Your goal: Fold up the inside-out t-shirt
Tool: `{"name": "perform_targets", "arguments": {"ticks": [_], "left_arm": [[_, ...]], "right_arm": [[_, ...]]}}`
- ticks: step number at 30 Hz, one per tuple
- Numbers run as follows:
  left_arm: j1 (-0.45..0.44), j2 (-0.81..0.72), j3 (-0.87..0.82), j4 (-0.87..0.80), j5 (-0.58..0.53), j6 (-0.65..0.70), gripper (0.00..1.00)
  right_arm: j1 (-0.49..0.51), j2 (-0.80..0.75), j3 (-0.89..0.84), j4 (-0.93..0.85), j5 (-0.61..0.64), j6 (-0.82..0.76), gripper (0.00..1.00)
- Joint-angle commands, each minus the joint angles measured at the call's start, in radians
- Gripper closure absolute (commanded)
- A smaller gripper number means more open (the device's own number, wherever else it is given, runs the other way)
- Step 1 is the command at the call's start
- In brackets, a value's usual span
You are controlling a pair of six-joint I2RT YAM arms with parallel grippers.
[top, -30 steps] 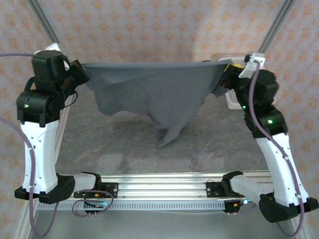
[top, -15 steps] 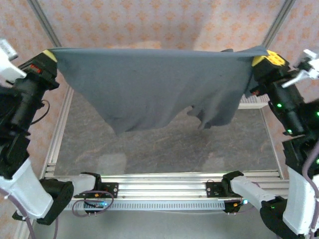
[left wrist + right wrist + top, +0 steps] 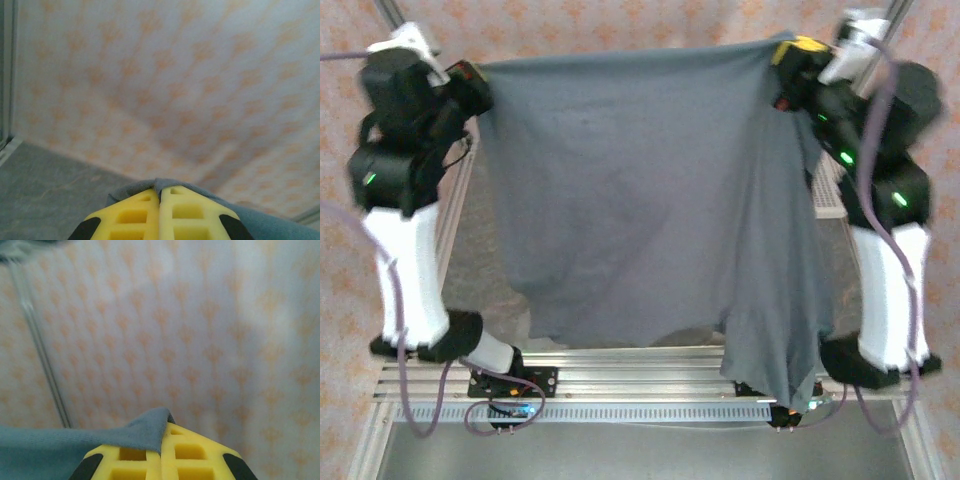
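The dark slate-grey inside-out t-shirt [image 3: 630, 190] hangs stretched out between both raised arms, high over the table, its lower edge trailing down past the front rail at the right. My left gripper [image 3: 478, 82] is shut on its upper left corner; in the left wrist view the yellow fingertips [image 3: 161, 192] pinch a fold of the t-shirt [image 3: 135, 186]. My right gripper [image 3: 782, 55] is shut on the upper right corner, and in the right wrist view the t-shirt [image 3: 75, 442] drapes over the left yellow finger of the gripper [image 3: 162, 432].
The grey table top [image 3: 485, 270] lies below the hanging cloth, framed by aluminium rails [image 3: 620, 365] at the front. A white mesh basket [image 3: 828, 205] stands at the right edge behind the right arm. Patterned walls close in the back and sides.
Both arms have risen and drawn nearer the camera, lifting the t-shirt from a sagging bundle into a wide hanging sheet that now covers most of the table.
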Motion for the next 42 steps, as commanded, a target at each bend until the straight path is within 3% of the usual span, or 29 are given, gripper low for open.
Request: {"name": "perform_targets", "arguments": {"ticks": [1,3,5,6,10,14,17,20,23,26,30,36,42], "left_arm": [[0.067,0.121,-0.05,0.036,-0.033,-0.024,1.0],[0.123,0.215,-0.062,0.05,0.018,-0.062,1.0],[0.158,0.307,-0.058,0.055,0.071,-0.085,0.9],[0.167,0.338,-0.058,0.065,0.1,-0.085,0.82],[0.171,0.352,-0.126,0.138,0.14,-0.05,0.53],[0.17,0.248,-0.234,0.158,0.237,-0.054,0.42],[0.154,0.126,-0.435,0.191,0.29,-0.066,0.3],[0.109,0.005,-0.67,0.196,0.315,-0.073,0.21],[0.043,-0.109,-0.932,0.208,0.323,-0.085,0.2],[0.014,-0.236,-1.191,0.222,0.304,-0.18,0.23],[-0.035,-0.375,-1.439,0.167,0.267,-0.245,0.24],[-0.062,-0.475,-1.621,0.126,0.215,-0.275,0.24],[-0.063,-0.416,-1.68,0.179,0.22,-0.25,0.24]], "right_arm": [[-0.01,0.202,0.01,0.001,-0.017,-0.006,0.98],[-0.01,0.33,0.046,-0.005,-0.009,0.0,0.9],[-0.01,0.465,0.12,-0.047,0.009,0.011,0.6],[-0.011,0.537,0.199,-0.106,0.037,0.024,0.52],[-0.018,0.691,0.481,-0.309,0.112,0.055,0.41],[-0.017,0.636,0.417,-0.364,0.091,0.067,0.38],[-0.017,0.511,0.189,-0.342,0.076,0.1,0.38],[-0.018,0.32,-0.202,-0.197,0.136,0.179,0.38],[-0.023,0.151,-0.553,-0.092,0.23,0.297,0.39],[-0.03,-0.011,-0.834,-0.077,0.34,0.433,0.38],[-0.093,-0.198,-1.138,-0.113,0.36,0.567,0.34],[-0.257,-0.23,-1.422,-0.021,0.19,0.528,0.34],[-0.284,0.007,-1.439,0.204,0.052,0.445,0.4]]}}
